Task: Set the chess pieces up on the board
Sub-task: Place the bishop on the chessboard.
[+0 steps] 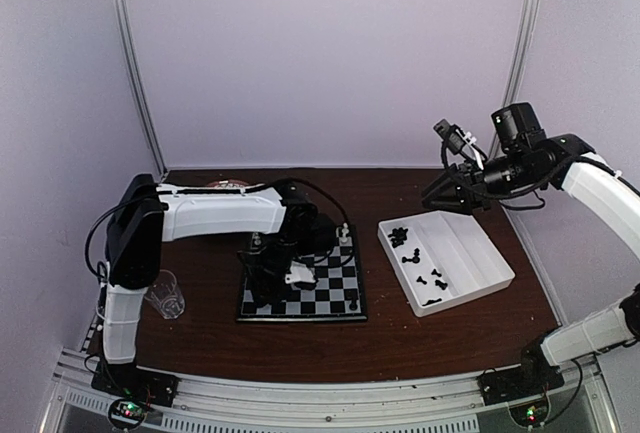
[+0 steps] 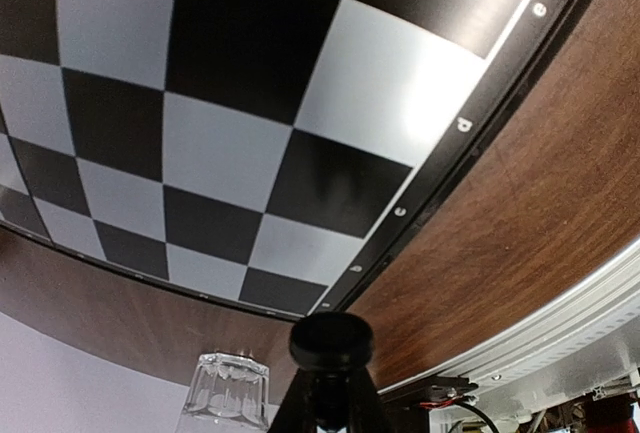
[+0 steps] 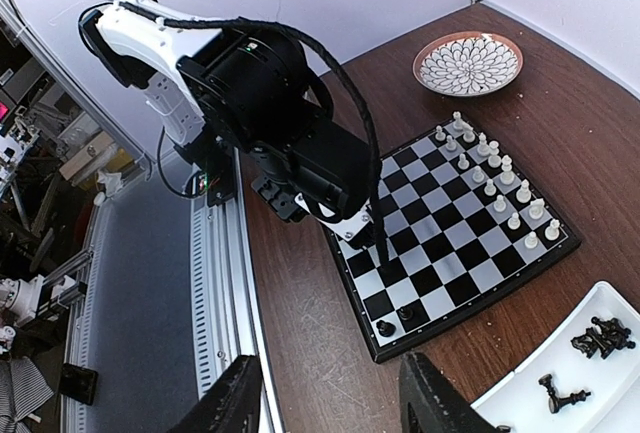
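Where the left gripper [image 2: 330, 405] clenches a black piece [image 2: 331, 341], the board [image 2: 228, 158] lies just beyond; right gripper [image 3: 335, 403] gapes empty.

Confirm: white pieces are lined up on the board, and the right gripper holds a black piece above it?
No: the left gripper holds the black piece above the board, as the left wrist view shows. The white pieces are indeed lined up.

pale walls [image 1: 320, 53], dark wooden table [image 1: 210, 338]

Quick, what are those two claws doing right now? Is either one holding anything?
Left gripper: closed, holding a black chess piece.
Right gripper: open, holding nothing.
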You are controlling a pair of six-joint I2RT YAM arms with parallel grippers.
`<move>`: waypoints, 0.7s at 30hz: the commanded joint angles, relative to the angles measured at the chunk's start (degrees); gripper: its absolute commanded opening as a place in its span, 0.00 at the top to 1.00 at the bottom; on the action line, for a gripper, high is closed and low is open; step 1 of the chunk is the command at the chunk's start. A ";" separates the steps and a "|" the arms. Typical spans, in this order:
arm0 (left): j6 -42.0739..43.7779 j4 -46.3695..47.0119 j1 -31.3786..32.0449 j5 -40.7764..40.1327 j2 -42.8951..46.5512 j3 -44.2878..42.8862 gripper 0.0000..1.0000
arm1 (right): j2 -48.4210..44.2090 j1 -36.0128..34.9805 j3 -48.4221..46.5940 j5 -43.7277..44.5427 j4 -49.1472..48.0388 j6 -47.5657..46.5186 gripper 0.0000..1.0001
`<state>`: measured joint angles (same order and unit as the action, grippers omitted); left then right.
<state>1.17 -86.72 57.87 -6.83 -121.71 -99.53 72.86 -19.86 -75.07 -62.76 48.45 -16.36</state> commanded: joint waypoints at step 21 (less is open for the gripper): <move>-0.06 -0.43 0.31 1.34 -5.15 -2.25 1.00 | -2.20 1.05 1.73 -0.71 -0.70 -0.24 0.50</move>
<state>1.17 -86.67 57.87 -5.96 -125.60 -100.64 71.88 -19.22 -73.84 -62.85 48.31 -16.34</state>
